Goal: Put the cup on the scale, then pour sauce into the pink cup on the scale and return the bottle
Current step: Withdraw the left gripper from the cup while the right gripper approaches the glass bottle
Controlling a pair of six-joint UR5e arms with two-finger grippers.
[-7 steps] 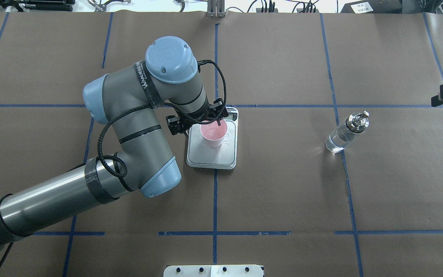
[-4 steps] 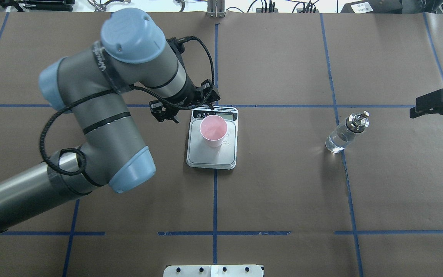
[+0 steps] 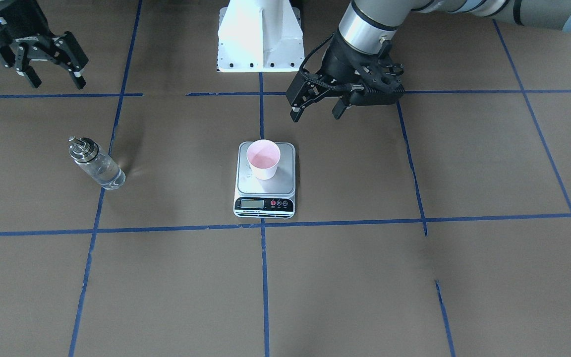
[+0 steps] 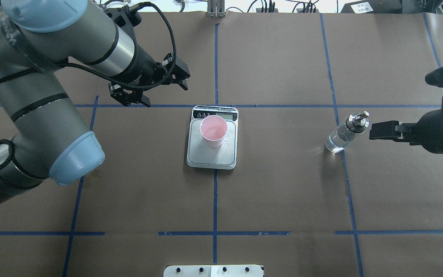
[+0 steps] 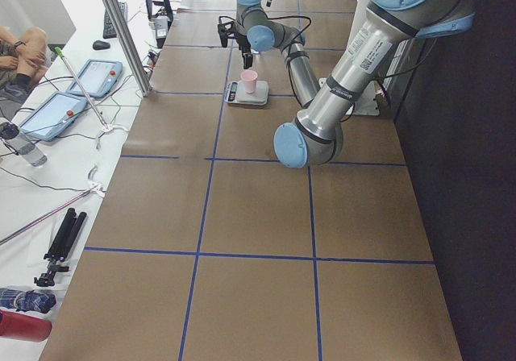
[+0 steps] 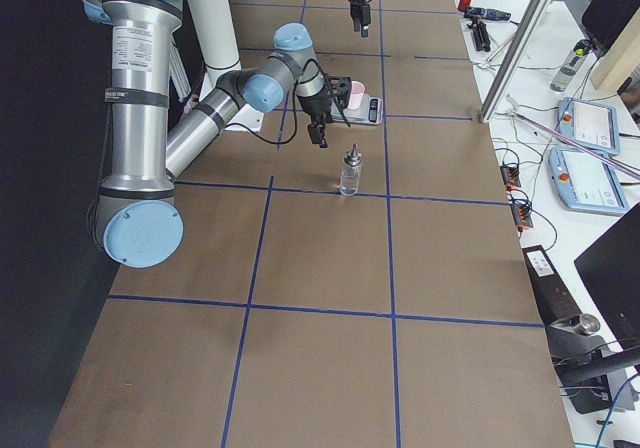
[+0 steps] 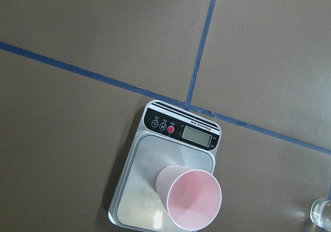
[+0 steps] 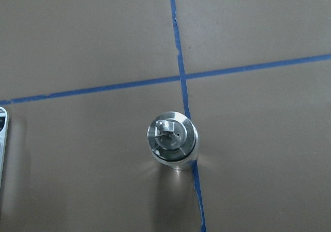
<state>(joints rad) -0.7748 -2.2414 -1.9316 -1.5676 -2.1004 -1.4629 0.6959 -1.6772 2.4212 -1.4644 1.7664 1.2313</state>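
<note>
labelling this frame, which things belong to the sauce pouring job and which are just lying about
Job: pale pink paper cup; silver-grey digital kitchen scale; clear glass bottle with silver cap.
Lying about: grey-framed touchscreen pendant; black folded tripod.

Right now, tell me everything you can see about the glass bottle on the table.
The bottle is a small clear glass cylinder with a shiny silver cap and thin spout; its contents look colourless. It stands upright on the brown table, its base on a blue tape line, well apart from the scale. Nothing touches it; the open right gripper hangs above, clear of it.
</note>
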